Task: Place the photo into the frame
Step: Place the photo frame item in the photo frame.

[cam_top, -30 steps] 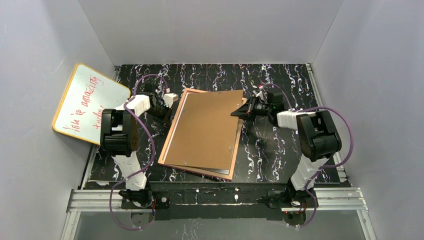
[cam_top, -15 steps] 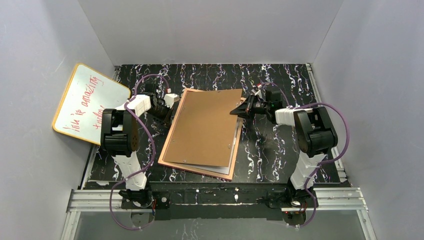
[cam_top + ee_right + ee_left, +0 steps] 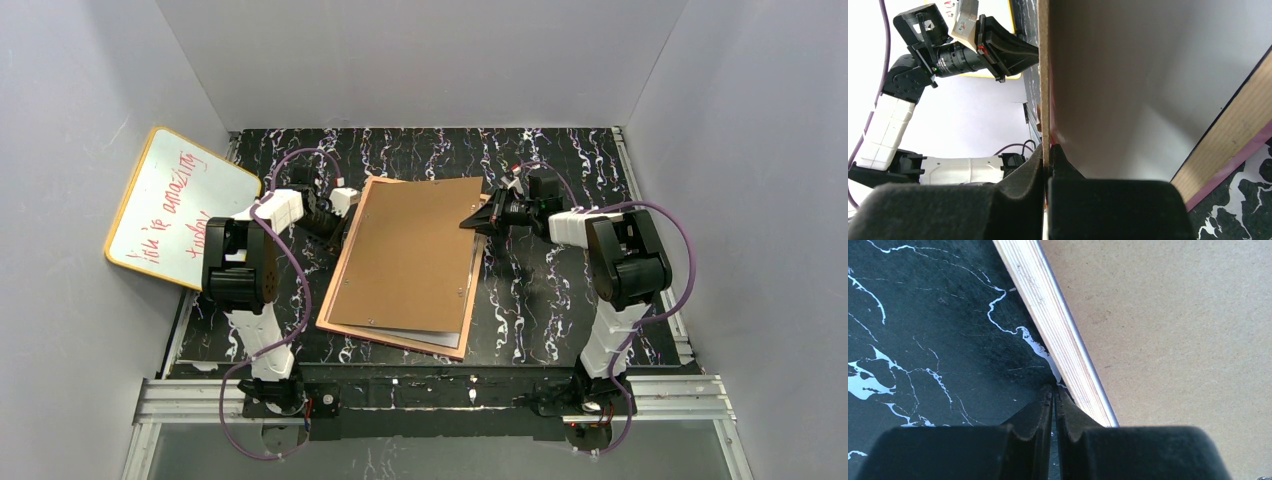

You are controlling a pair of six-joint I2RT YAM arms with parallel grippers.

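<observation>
Centre: frame (image 3: pixel 1058 335) face down, photo (image 3: pixel 435 337) in it (a white sliver shows) | my right gripper (image 3: pixel 1048 150) clamps the tilted backing board (image 3: pixel 415 255), upper right | my left gripper (image 3: pixel 1053 392) closed, empty, at frame's left edge | left: whiteboard.

top view: bright, even, diffuse overhead light; pale walls (image 3: pixel 420 60) nearly washed out; only a faint soft shadow on the counter (image 3: pixel 540 290) under the right hand (image 3: pixel 468 224); sharp edge to edge.
left wrist: well lit; counter and backing board (image 3: pixel 1173 340) ahead of the left hand (image 3: pixel 1053 392) crisp; its fingers (image 3: pixel 1033 425) dark, soft, detail crushed.
right wrist: backlit; background left of the right hand blown out white; pale panel (image 3: pixel 1148 75) right of it has a smooth sheen; fingers blurred.
</observation>
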